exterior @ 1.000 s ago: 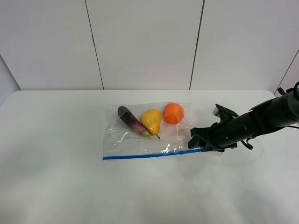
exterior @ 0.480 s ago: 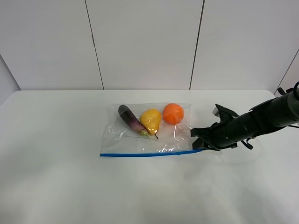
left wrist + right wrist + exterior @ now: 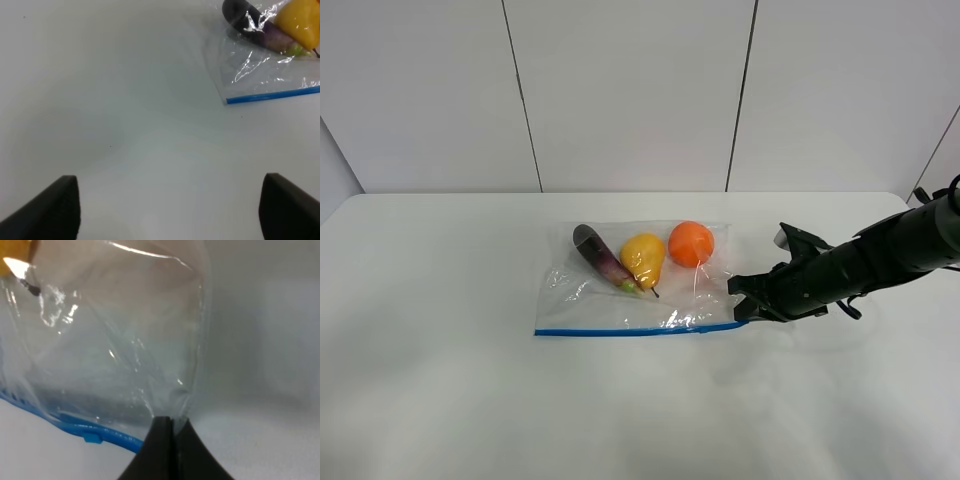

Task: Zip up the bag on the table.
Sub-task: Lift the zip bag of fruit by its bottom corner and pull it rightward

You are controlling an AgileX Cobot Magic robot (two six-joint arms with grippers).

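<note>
Your right gripper (image 3: 169, 425) is pressed together on the clear corner of the bag (image 3: 115, 340), just beside its blue zipper strip (image 3: 120, 437) — a pinch only the wrist view makes plain. The high view puts the bag at the middle of the table (image 3: 440, 400). Your left gripper (image 3: 172, 205) hangs spread wide — seen only by its own camera.

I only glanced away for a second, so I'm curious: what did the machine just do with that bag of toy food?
The right gripper closed its jaws on the right end of the bag, just beside the blue zipper strip. The bag turned a little: the strip, slanted before, now lies nearly level. The arm hardly moved, and the toy produce stayed inside.
</note>
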